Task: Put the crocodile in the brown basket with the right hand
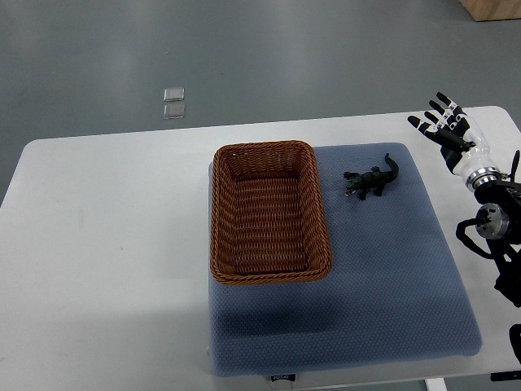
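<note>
Mat (366,285): on the table (106,244), toward its right side.
Basket (221,212): on the mat's left part.
Crocodile (370,181): on the mat, just right of the basket.
Right hand (450,134): beyond the mat's far right corner.

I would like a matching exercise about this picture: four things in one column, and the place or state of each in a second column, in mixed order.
Things
1. crocodile
2. brown basket
3. right hand
4. blue mat

Place or state
A. empty inside
B. lying on the mat, right of the basket
C. fingers spread, holding nothing, by the far right corner of the white table
D. flat on the table, under the basket

Pairs: 1-B, 2-A, 3-C, 4-D
</note>
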